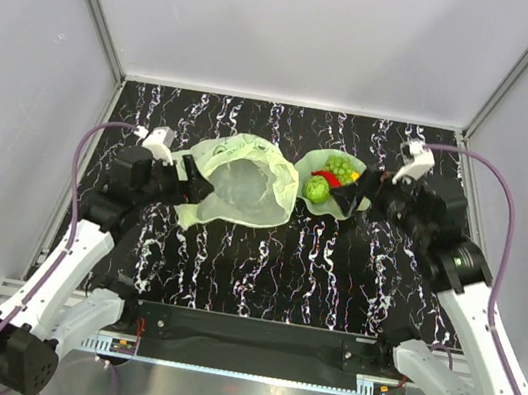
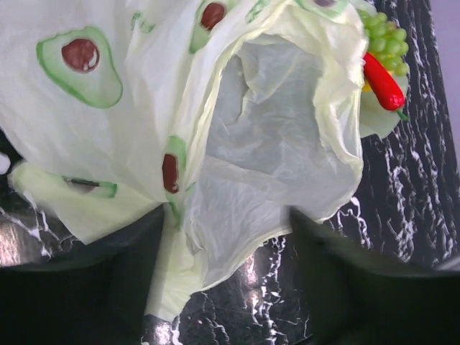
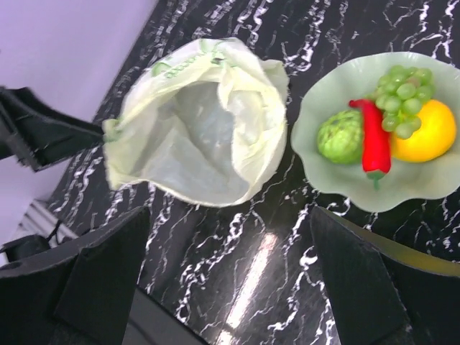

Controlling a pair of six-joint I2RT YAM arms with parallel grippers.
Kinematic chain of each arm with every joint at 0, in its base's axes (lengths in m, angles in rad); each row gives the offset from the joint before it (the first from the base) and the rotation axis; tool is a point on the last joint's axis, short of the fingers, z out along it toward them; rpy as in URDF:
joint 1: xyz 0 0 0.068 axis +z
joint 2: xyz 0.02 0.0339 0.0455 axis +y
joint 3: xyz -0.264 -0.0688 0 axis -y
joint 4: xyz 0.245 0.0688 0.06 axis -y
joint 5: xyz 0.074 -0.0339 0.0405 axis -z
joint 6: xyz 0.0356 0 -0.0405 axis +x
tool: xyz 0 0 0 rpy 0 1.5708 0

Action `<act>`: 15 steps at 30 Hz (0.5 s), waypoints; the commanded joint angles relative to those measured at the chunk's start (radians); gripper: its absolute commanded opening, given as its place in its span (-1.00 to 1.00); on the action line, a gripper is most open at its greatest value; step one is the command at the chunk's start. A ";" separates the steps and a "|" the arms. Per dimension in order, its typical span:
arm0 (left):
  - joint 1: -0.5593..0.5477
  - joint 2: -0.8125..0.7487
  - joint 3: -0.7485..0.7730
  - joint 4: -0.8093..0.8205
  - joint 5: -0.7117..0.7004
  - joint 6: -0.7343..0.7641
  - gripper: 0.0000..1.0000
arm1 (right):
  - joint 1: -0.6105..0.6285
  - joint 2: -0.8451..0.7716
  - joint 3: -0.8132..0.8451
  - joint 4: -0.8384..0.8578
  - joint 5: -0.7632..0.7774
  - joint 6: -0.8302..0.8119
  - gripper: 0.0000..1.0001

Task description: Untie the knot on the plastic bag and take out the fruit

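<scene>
Since the thin, crinkly, translucent pale yellow-green plastic bag [image 1: 240, 189] lies slack on the black, white-veined marble bench [image 1: 262, 268] with its mouth gaping and nothing inside that I can see, I judge the step in hand to be letting it go and clearing away; my left claw [image 1: 188, 185] sits at the bag's left edge with its jaws apart, and in the left wrist view a fold of film lies between them unpinched; to do this well I would raise that claw straight up before drawing it back, because film this light would likely drag along with a finger that slides sideways; I would also keep the bag from being swept into the pale green wavy-edged plastic dish [image 1: 301, 168] just beside it on the right.

My right claw [image 1: 347, 199] hangs near the dish's rim, jaws wide and holding nothing; the toy fruit [image 1: 328, 180] is all in that dish: a knobbly green round piece [image 3: 341, 135], a long red piece [image 3: 374, 140] across the middle, a green grape bunch [image 3: 401, 100] and a yellow-orange round one [image 3: 428, 133]. The bag is printed with halved avocados [image 2: 79, 61], wrinkled, its rim rolled outward; I see no tied bunch at the mouth.
</scene>
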State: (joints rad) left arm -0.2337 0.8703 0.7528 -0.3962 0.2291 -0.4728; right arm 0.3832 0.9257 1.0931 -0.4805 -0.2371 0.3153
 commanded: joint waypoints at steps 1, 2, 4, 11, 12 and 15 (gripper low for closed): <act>0.004 -0.065 0.019 0.085 0.088 0.048 0.98 | -0.003 -0.164 -0.047 0.000 -0.076 0.056 0.99; 0.002 -0.077 0.022 0.082 0.091 0.056 0.97 | -0.003 -0.229 -0.048 -0.018 -0.052 0.065 0.99; 0.004 -0.112 0.031 0.070 0.082 0.074 0.98 | -0.003 -0.281 -0.036 -0.050 -0.027 0.071 1.00; 0.004 -0.195 0.092 0.010 0.091 0.109 0.98 | -0.003 -0.407 0.074 -0.220 -0.027 0.064 0.99; 0.004 -0.221 0.106 0.008 0.110 0.109 0.98 | -0.003 -0.421 0.106 -0.234 -0.021 0.061 1.00; 0.004 -0.284 0.125 0.007 0.144 0.103 0.98 | -0.003 -0.481 0.174 -0.271 0.044 0.056 1.00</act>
State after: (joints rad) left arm -0.2337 0.6476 0.8158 -0.4137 0.3065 -0.3893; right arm 0.3832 0.4900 1.1824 -0.6926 -0.2436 0.3714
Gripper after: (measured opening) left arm 0.987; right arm 0.994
